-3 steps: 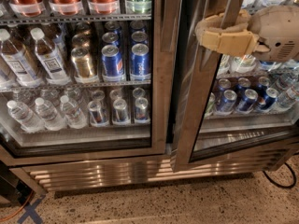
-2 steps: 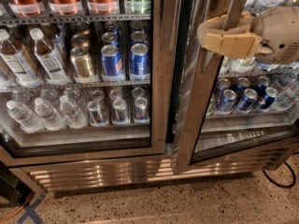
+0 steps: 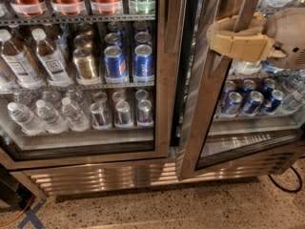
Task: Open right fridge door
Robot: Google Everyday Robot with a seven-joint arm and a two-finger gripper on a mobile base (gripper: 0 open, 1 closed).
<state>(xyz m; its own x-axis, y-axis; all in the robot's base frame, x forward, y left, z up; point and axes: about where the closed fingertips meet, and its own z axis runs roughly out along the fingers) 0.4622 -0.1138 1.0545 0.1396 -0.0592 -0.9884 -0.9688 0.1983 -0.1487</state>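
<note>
Where right fridge door (image 3: 206, 113) ajar, gripper (image 3: 218, 34)

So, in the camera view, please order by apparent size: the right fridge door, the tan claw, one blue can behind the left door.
1. Steel-framed glass right fridge door, ajar.
2. Tan claw, at that door's frame, upper right; nearness may enlarge it.
3. Blue metal can.

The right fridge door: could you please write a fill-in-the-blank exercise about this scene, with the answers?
The right fridge door stands ___, swung outward at the bottom.
The gripper is at this door's ___ part.
The left door is ___.
The cans behind the right door's glass are ___.
Missing words: open, upper, closed, blue.
</note>
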